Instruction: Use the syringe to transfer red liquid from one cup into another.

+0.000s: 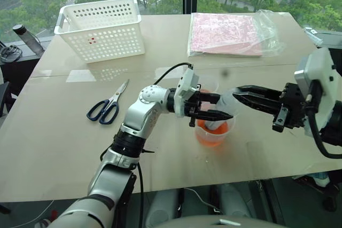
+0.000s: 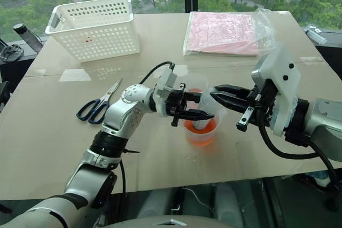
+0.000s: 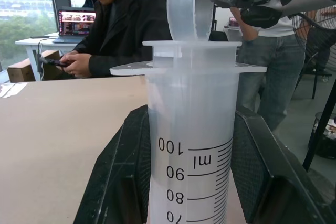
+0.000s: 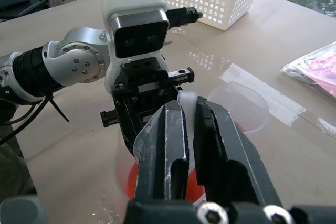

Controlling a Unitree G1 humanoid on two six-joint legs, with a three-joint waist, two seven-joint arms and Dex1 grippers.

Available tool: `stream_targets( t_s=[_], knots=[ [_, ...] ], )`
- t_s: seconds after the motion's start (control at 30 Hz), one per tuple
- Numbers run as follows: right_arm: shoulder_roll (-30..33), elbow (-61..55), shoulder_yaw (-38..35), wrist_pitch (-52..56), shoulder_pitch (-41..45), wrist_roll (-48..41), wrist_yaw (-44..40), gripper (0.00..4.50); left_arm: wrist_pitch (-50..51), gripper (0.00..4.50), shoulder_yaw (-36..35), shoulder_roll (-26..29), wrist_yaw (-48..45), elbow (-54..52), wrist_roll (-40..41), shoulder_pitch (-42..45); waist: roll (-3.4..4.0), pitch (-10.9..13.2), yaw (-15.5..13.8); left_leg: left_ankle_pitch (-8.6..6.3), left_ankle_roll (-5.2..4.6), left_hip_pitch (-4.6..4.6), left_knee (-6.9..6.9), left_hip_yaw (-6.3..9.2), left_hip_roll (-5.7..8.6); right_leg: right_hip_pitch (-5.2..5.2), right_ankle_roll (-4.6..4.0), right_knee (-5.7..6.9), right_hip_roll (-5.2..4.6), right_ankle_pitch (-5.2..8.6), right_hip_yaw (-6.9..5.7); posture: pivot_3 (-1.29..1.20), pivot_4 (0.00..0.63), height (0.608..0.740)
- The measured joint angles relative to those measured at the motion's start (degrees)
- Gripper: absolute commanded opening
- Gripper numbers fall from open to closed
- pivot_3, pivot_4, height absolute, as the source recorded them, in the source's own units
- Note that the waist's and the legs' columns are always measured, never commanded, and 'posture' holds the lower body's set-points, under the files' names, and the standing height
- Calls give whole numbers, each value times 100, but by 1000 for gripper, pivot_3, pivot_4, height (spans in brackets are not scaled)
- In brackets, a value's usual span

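I am keeping my left gripper (image 1: pixel 212 115) clamped round the syringe (image 3: pixel 191 129) barrel, tip down in the beaker (image 1: pixel 212 132) of red liquid (image 1: pixel 206 136) near the bench's front edge, while my right gripper (image 4: pixel 190 129) is pinching the plunger ring, ready to draw.
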State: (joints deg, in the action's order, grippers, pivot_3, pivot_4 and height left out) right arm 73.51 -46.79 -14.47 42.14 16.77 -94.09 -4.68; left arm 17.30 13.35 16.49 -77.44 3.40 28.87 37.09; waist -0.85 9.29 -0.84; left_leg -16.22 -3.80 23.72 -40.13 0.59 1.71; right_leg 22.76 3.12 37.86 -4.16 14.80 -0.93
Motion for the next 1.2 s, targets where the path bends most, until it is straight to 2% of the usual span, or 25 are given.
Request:
stream_targets(
  t_s=[1.2],
  knots=[
    [-23, 305, 16, 494, 712, -159, -378, 45, 199, 1461, 17, 133, -58, -156, 165, -32, 4, 4, 1, -4, -5, 6, 2, -1, 0, 6, 0, -4, -7, 0, -1, 0, 150, 740]
  ],
)
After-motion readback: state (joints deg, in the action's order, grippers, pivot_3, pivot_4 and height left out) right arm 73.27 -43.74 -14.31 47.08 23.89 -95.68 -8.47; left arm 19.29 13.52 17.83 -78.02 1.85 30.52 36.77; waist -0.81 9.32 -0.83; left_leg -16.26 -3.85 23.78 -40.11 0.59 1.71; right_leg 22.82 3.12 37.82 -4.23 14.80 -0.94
